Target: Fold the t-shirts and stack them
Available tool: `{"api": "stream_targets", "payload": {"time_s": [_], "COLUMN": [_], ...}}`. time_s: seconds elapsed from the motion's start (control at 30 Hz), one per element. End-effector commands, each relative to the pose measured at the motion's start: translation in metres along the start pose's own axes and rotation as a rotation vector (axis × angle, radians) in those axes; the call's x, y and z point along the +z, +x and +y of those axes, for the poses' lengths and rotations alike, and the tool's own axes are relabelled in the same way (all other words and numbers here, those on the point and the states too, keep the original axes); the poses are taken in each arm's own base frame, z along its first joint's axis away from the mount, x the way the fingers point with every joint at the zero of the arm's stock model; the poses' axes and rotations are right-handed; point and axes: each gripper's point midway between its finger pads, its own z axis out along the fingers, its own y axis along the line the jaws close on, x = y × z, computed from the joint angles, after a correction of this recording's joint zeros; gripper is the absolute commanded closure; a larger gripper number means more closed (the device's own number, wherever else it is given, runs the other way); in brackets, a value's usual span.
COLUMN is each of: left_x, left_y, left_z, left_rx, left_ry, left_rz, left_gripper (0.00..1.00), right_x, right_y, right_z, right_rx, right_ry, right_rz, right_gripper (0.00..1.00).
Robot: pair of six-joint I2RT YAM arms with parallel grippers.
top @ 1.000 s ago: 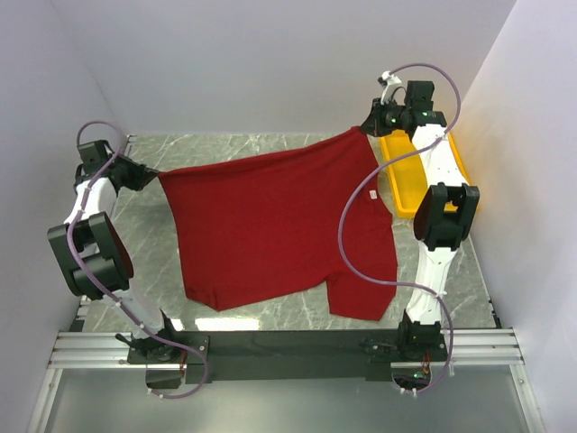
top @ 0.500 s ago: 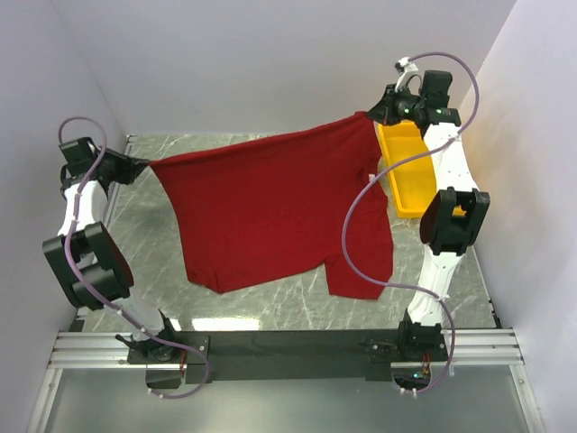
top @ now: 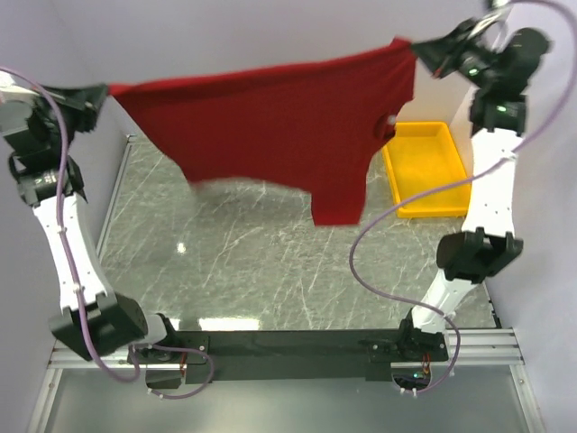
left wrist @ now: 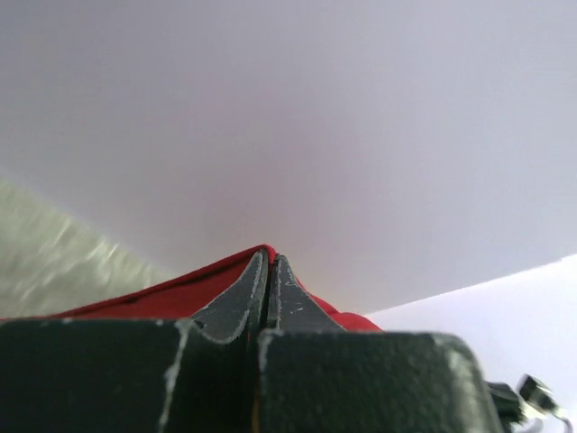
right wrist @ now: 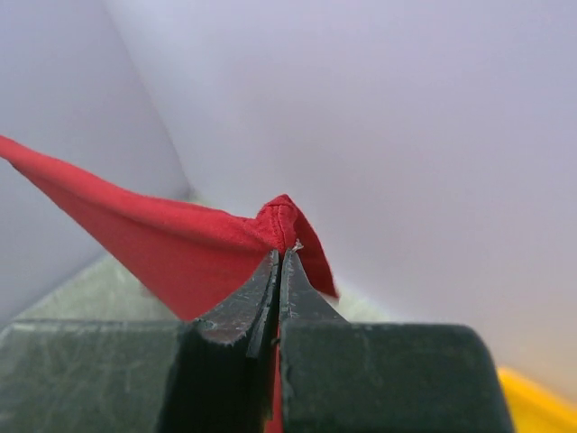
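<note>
The dark red t-shirt (top: 279,117) hangs stretched in the air between both arms, high above the marble table (top: 270,271). My left gripper (top: 106,90) is shut on its left corner, seen as red cloth (left wrist: 180,293) pinched at the fingertips in the left wrist view. My right gripper (top: 416,45) is shut on its right corner, where a bunched red fold (right wrist: 279,221) sticks up past the closed fingers. A sleeve hangs down at the lower middle. The round neck opening shows near the right edge.
A yellow plastic tray (top: 419,167) stands at the back right of the table, below the right arm. White walls enclose the back and both sides. The arm bases and black rail (top: 288,347) sit at the near edge.
Both arms have risen high and spread apart, lifting the t-shirt fully off the table. It now hangs taut in the air instead of draping onto the marble.
</note>
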Motion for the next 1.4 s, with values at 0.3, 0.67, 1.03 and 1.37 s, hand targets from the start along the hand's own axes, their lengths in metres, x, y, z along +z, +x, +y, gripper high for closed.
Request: {"api": "stream_targets", "payload": {"time_s": [0.3,0.67,1.03,1.37], "left_x": [-0.13,-0.169,-0.076,0.003], "left_y": [-0.077,-0.082,-0.03,0.064], "left_z": [-0.199,-0.194,-0.018,0.19], "left_rx": [0.243,0.251,0.081,0.04], "left_ry": [0.279,0.2,-0.036,-0.315], "left_rz": [-0.52,-0.655,-0.376,-0.082], "left_gripper": [0.99,0.99,0.99,0.99], "right_x": [-0.108,-0.125,-0.036,0.02], "right_y": [-0.189,-0.201,0.016,0.232], "right_z": [0.166,0.169,0.058,-0.006], "right_rx": [-0.31,-0.285,-0.047,0.017], "right_ry": [-0.145,-0.072,0.0,0.059], "right_rz": [-0.403,-0.46,-0.09,0.187], "right_gripper": [1.0,1.0,1.0,1.0]}}
